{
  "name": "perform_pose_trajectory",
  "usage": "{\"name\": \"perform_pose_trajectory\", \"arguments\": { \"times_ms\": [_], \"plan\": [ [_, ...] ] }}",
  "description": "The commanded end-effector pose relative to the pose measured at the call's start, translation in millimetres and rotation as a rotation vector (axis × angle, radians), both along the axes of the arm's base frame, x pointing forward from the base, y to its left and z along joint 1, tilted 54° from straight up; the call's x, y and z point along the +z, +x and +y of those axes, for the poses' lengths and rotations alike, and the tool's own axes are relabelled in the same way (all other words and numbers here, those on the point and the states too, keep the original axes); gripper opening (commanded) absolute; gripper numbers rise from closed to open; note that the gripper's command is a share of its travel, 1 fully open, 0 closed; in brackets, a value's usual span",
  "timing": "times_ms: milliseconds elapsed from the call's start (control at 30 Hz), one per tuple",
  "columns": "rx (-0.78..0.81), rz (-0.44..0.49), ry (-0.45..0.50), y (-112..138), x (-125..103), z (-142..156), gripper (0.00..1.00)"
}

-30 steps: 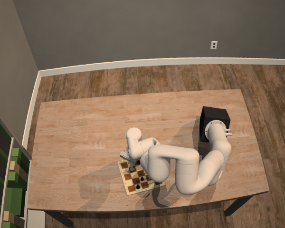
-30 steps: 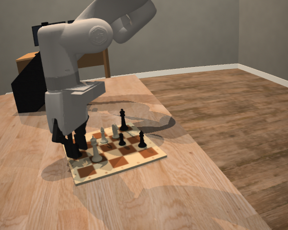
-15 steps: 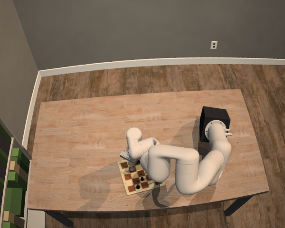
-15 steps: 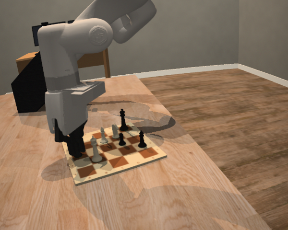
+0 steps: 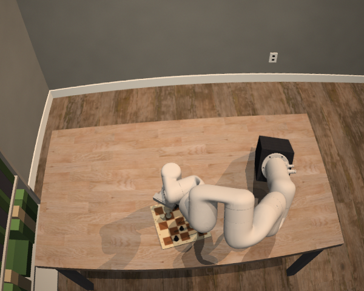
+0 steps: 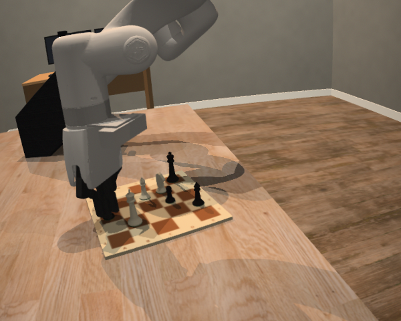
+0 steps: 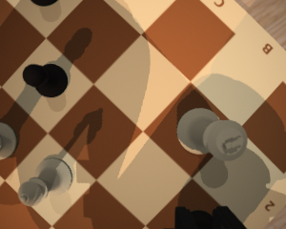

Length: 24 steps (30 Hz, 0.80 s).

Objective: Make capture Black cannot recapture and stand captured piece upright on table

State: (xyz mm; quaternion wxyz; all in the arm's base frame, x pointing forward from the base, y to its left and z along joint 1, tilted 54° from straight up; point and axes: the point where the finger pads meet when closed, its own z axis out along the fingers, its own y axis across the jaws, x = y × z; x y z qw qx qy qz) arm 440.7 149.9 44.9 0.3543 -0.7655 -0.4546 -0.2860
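Note:
A small chessboard (image 6: pixel 159 210) lies near the table's front edge; it also shows in the overhead view (image 5: pixel 179 225). My gripper (image 6: pixel 105 207) stands upright over the board's near-left corner, shut on a black piece that its dark fingers mostly hide; the same dark mass shows at the bottom of the wrist view (image 7: pixel 205 218). Beside it stands a tall white piece (image 6: pixel 134 208), also in the wrist view (image 7: pixel 212 135). Farther along are a white bishop (image 6: pixel 144 188), a white knight (image 6: pixel 160 182), a black pawn (image 6: pixel 169 194), a black bishop (image 6: pixel 197 194) and a tall black piece (image 6: pixel 172 168).
The arm's black base box (image 5: pixel 273 156) stands at the table's right side, and the arm's bent links (image 5: pixel 225 213) hang over the board's right part. A shelf with green boxes (image 5: pixel 10 234) stands left of the table. The table edge (image 6: pixel 228 166) runs close beside the board.

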Motion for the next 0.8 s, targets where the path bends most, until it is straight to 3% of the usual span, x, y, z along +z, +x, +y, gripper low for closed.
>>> {"name": "perform_pose_trajectory", "arguments": {
  "times_ms": [0,433,767],
  "plan": [
    [-0.004,-0.002,-0.002,1,0,-2,0.00],
    [-0.004,-0.002,-0.002,1,1,-3,0.00],
    [-0.004,-0.002,-0.002,-4,26,-37,0.00]
  ]
}}
